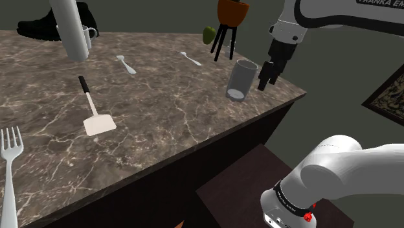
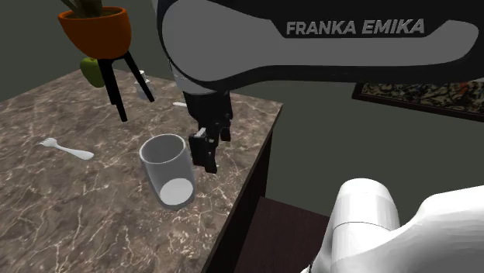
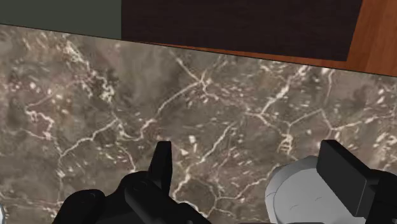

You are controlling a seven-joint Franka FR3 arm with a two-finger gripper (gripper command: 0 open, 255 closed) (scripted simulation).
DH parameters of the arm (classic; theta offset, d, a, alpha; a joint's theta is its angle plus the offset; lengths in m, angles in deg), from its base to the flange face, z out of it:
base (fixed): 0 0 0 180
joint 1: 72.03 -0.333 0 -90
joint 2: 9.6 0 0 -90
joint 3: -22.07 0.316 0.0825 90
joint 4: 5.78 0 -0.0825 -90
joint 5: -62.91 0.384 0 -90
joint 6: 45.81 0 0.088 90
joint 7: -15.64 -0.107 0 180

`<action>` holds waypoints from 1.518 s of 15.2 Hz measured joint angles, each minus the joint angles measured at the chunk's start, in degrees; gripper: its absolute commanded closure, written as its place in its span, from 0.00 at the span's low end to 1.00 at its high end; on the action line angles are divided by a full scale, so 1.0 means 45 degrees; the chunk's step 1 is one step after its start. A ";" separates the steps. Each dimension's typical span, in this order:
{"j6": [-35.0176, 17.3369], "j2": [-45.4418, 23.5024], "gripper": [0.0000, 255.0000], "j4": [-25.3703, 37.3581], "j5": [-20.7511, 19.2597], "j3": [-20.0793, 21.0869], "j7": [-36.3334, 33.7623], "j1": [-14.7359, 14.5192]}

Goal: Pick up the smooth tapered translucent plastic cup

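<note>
The cup is seen as a smooth, translucent grey tumbler, tapered from a wide open rim to a narrower pale base. It is stood upright on the countertop, close to a corner. The countertop is rendered as polished dark brown marble crossed by white veins. Its straight edges are met just beyond the cup, and a dark cabinet face is dropped below them.

The gripper is held just beside the cup, on the side toward the counter edge. Its black fingers are spread apart and nothing is clasped. In the wrist view the cup's rounded form is seen against one finger; whether it is touched cannot be told.

Behind the cup, an orange pot is carried on thin black legs, with a green object beside it. Well apart from the cup, two pale forks, a flat-bladed white spatula with a black handle, and a white fork are laid flat. Open marble is left between them and the cup.
</note>
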State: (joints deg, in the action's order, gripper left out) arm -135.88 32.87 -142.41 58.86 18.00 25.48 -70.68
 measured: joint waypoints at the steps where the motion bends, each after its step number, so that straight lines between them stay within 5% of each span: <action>1: 0.0000 0.0000 0.00 0.0000 0.0000 0.0000 0.0000 0.0000; 13: 0.1431 -0.2944 0.00 0.4425 0.1848 0.2179 -0.3938 -0.0381; 21: 0.0422 -0.2842 0.00 0.3538 0.1936 0.2318 -0.4184 -0.0400; 22: 0.0342 -0.2767 1.00 0.3478 0.1940 0.2309 -0.4191 -0.0402; 23: 0.0296 -0.2743 1.00 0.3454 0.1941 0.2308 -0.4200 -0.0403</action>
State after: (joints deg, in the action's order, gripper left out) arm -134.55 20.53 -126.86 67.59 28.38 6.58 -72.49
